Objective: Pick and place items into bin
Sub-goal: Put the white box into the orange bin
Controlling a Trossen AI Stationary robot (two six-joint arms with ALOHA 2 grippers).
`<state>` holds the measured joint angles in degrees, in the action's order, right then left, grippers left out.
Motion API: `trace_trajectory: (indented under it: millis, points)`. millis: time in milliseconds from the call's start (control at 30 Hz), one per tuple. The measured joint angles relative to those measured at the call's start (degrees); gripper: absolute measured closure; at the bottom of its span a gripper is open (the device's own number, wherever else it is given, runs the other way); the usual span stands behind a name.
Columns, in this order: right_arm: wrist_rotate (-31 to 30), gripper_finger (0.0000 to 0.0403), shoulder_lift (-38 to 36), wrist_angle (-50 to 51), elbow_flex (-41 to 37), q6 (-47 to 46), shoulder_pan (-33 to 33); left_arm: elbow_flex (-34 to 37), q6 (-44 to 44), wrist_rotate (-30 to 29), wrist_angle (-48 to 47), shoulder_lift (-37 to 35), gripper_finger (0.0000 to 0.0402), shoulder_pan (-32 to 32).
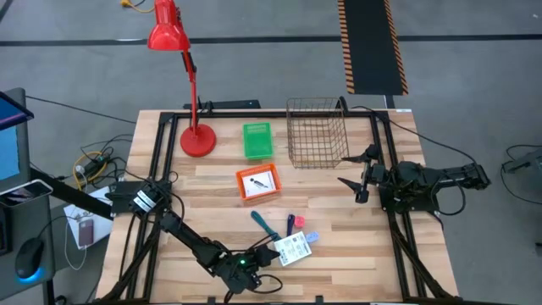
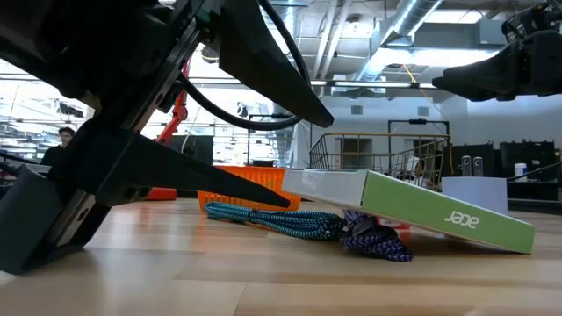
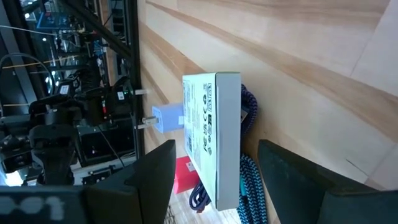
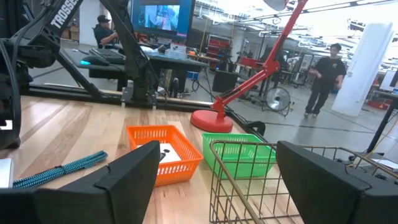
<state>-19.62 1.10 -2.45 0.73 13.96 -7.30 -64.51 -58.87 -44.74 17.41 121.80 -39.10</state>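
One white packet (image 1: 293,249) resting tilted on cables, long axis diagonal, left gripper (image 1: 269,256) open beside

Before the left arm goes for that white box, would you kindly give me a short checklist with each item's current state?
1. Left gripper open, jaws either side of the white box: ok.
2. Box lying flat: not ok, it rests tilted on the braided cables.
3. Blue adapter free of the box: cannot tell.
4. Wire basket unobstructed: ok.
5. Right gripper open, away beside the basket: ok.
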Motion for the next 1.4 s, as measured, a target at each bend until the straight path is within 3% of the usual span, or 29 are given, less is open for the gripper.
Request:
trace_trajectory:
  millis: [1400]
  points:
    - [0.0, 0.0085, 0.0, 0.0, 0.0, 0.0, 0.0, 0.0, -0.6, 3.6, -0.5, 0.0, 0.0184, 3.1]
